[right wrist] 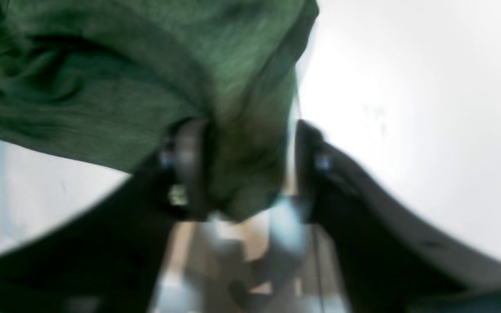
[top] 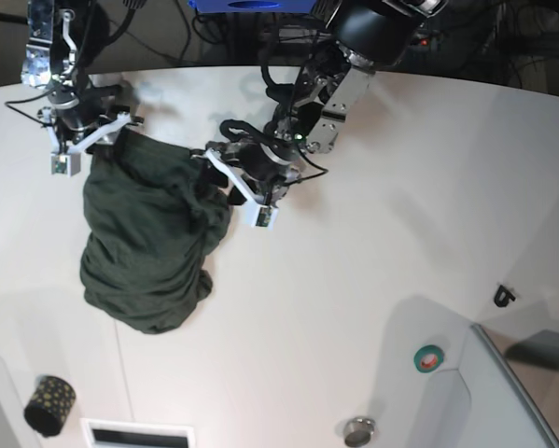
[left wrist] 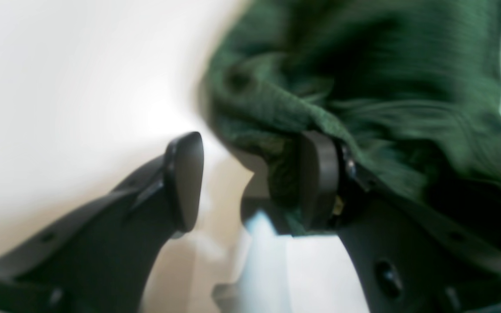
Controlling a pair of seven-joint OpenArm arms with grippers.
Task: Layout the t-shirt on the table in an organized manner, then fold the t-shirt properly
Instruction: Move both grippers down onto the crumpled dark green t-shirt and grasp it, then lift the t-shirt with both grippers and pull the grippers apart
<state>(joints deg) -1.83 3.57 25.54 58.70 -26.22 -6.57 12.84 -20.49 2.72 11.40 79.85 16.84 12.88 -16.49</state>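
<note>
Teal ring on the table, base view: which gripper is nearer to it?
Left. The left gripper, at the t-shirt's nearer side, is up-left of the teal ring; the right gripper sits farther away, at the t-shirt's far corner.

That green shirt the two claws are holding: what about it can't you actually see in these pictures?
- Sleeves and collar: base view, the t-shirt lies bunched in folds.
- Left claw grip: motion blur; cloth covers only one pad.
- Right claw grip: blurred; cloth sits between the pads.
</note>
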